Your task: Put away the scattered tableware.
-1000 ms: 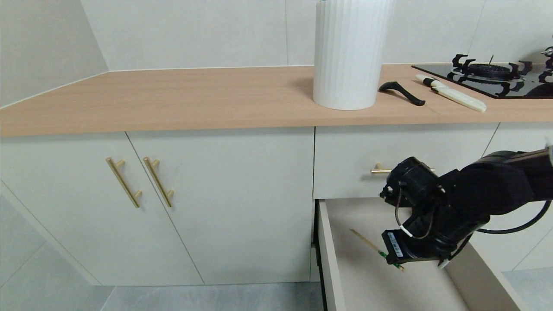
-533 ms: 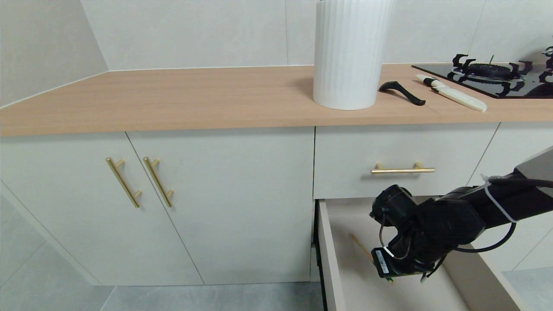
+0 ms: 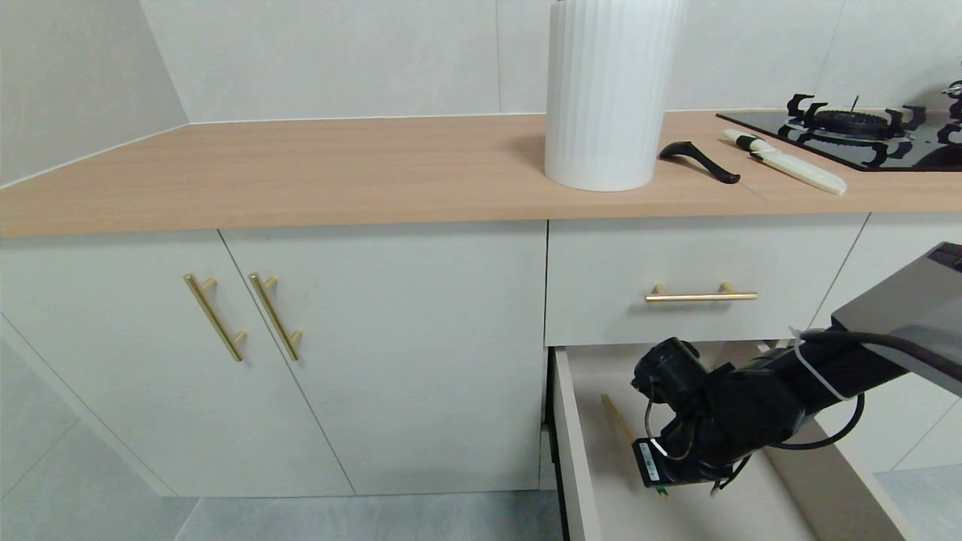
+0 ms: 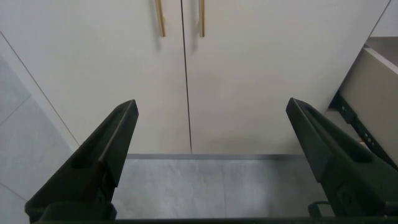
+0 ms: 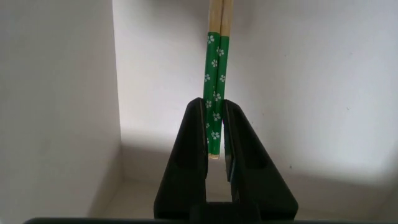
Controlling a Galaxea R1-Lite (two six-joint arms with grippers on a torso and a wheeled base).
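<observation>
Kitchen counter; lower drawer (image 3: 574, 451) pulled open. Right gripper (image 5: 215, 111) sat inside, clamped on the green ends of the chopsticks (image 5: 217, 56); their long axis ran from the jaws toward the drawer's back, beside its left wall. Left gripper (image 4: 211, 107) gaped empty, well apart.

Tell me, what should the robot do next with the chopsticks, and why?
Probably open the right hand. It is shut on the chopsticks and sits low inside the open drawer, so letting go should lay them on the drawer floor.
</observation>
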